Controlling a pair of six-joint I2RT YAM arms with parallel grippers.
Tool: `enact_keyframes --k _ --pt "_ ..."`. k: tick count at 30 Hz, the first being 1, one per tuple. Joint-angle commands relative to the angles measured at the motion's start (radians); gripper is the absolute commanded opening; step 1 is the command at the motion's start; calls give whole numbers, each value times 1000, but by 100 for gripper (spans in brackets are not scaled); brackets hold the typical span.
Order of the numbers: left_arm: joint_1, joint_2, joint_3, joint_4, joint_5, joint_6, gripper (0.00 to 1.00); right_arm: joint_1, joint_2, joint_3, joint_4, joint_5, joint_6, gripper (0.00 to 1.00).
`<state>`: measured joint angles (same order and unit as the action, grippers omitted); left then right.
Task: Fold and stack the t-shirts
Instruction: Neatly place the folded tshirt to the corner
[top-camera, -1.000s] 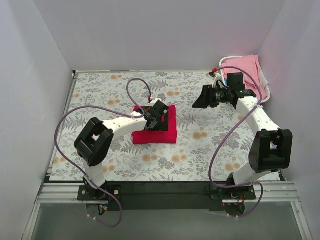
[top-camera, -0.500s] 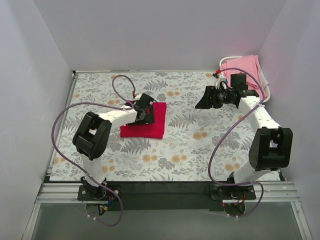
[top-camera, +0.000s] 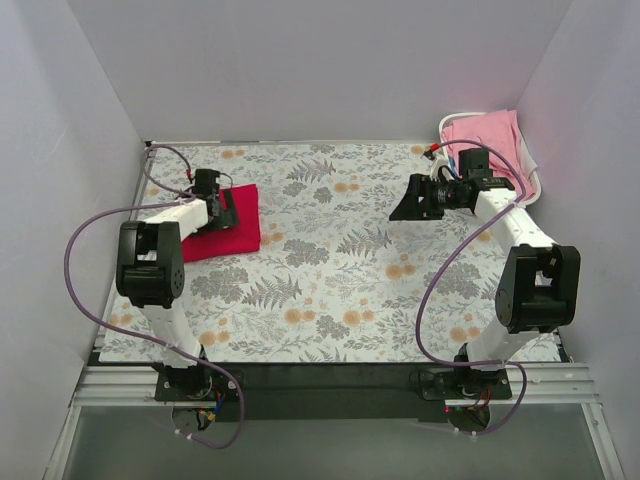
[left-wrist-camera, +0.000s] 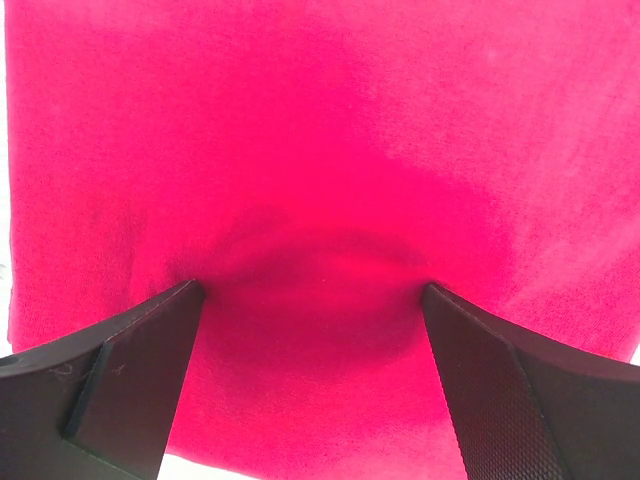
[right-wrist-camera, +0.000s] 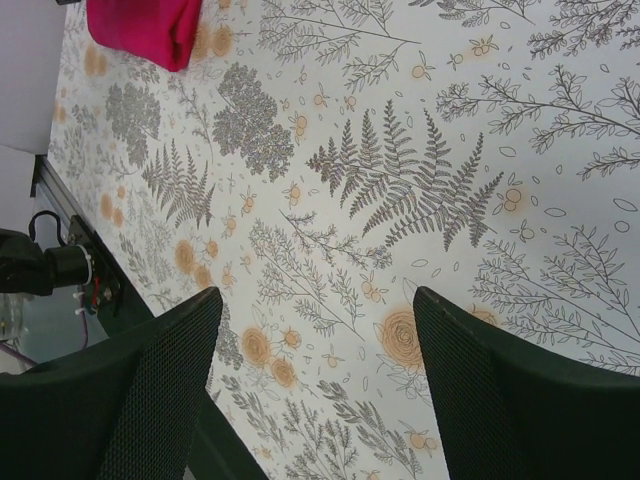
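The crimson red t-shirt lies folded into a small rectangle at the far left of the table. It fills the left wrist view. My left gripper is open, its fingers wide apart and pressed down onto the red cloth. Pale pink t-shirts lie heaped in the basket at the back right. My right gripper is open and empty, hovering over the table's right half. The red t-shirt shows far off in the right wrist view.
The white laundry basket stands at the back right corner against the wall. A floral tablecloth covers the table. White walls close in the left, back and right sides. Purple cables loop from both arms.
My left gripper has slid the folded red t-shirt from the table's middle to the far left. The right arm has barely moved.
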<state>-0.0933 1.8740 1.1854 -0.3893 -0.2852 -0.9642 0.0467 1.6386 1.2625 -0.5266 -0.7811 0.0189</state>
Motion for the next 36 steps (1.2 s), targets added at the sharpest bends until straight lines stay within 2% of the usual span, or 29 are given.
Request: enact_keyframes --k 1,3,6,8,15,25,29,36 --pt "128 53 -27 -5 -2 174 91 -4 9 44 -12 -17 -14 85" --pt "158 83 -9 23 4 226 91 -4 13 48 -15 -15 -16 91" --pt "214 126 19 50 52 335 91 -4 20 54 -21 -17 -16 93" --pt "256 155 39 52 69 364 91 -4 21 61 -27 -12 -43 98" --pt "340 246 109 56 132 456 91 -4 33 75 -53 6 -68 98" --pt "388 320 243 32 146 478 92 -5 20 66 -59 20 -80 98" --pt "397 269 290 -5 181 492 92 -4 0 66 -69 25 -86 98" --pt "421 39 313 -184 339 545 94 -4 -23 60 -62 -4 -80 98"
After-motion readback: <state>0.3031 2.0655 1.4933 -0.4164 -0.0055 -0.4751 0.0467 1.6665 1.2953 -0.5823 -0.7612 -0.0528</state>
